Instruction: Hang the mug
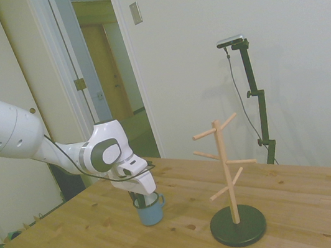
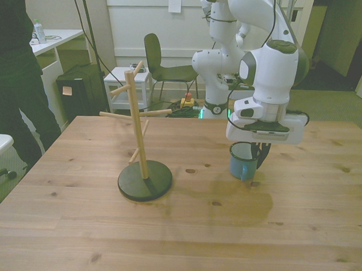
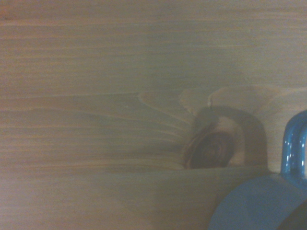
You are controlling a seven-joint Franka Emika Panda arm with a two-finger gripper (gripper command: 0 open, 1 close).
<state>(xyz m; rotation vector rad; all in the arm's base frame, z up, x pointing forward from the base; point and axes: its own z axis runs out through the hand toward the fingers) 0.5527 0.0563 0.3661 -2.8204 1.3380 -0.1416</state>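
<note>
Soft, even room light with a greenish cast. Faint shadows lie on the desk beside the mug. The wrist view is blurred and dim.

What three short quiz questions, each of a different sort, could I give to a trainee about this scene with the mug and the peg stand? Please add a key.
1. True or false: the mug already hangs on a peg of the wooden peg stand.
2. Multiple choice: in the front view, the mug stands (A) to the right of the peg stand, (B) to its left, (C) on its dark round base.
3. Fill in: the pincer is lowered over the mug's ____.

Key
1. False; the mug stands upright on the table.
2. A.
3. Rim; the side and front views do not show whether the pincer is open or shut.
</note>
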